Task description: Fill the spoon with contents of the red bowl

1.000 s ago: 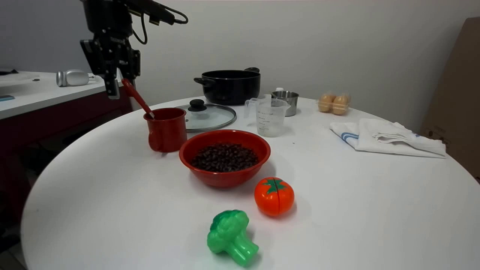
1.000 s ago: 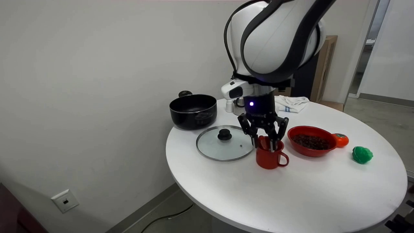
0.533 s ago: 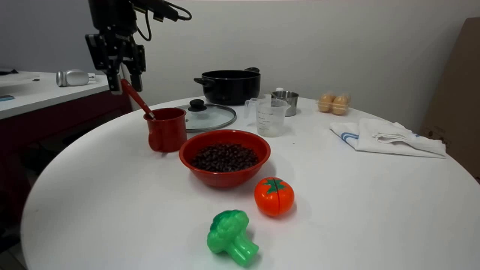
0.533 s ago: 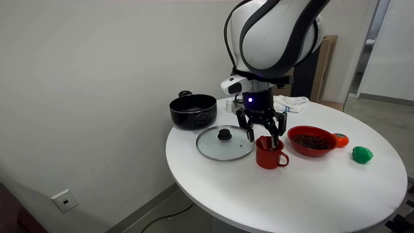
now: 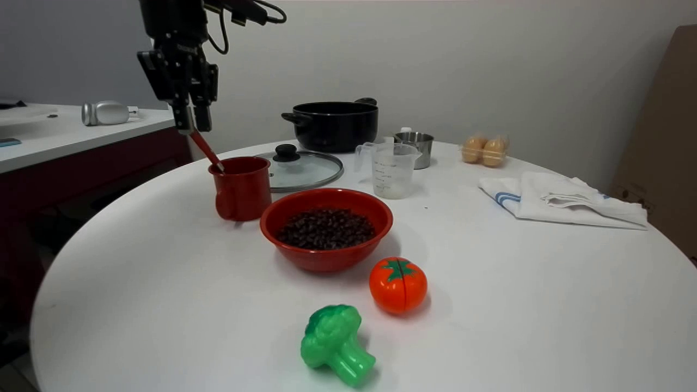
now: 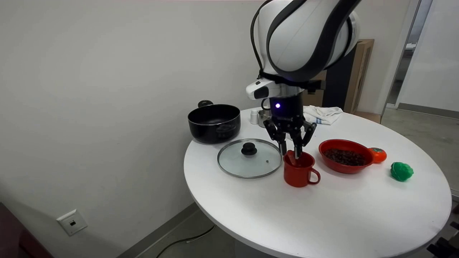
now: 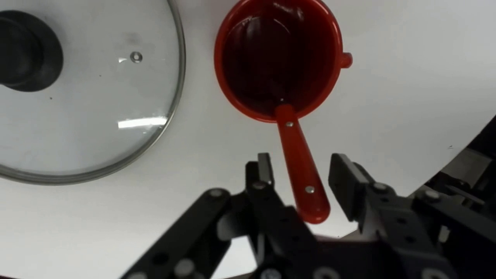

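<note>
Up around the handle end of the spoon (image 7: 299,155), the gripper (image 7: 304,168) has its jaws partway apart, with a gap showing on both sides in the wrist view. Spoon's leaning in the red mug (image 5: 248,196), and just beside that there's the red bowl (image 5: 326,261) with its heap of dark beans (image 5: 326,228).

Even light washes a white table (image 5: 523,305) in both exterior views, and a soft shadow falls beside the red bowl (image 5: 326,259). White glare streaks the glass lid (image 7: 93,93) in the wrist view.
</note>
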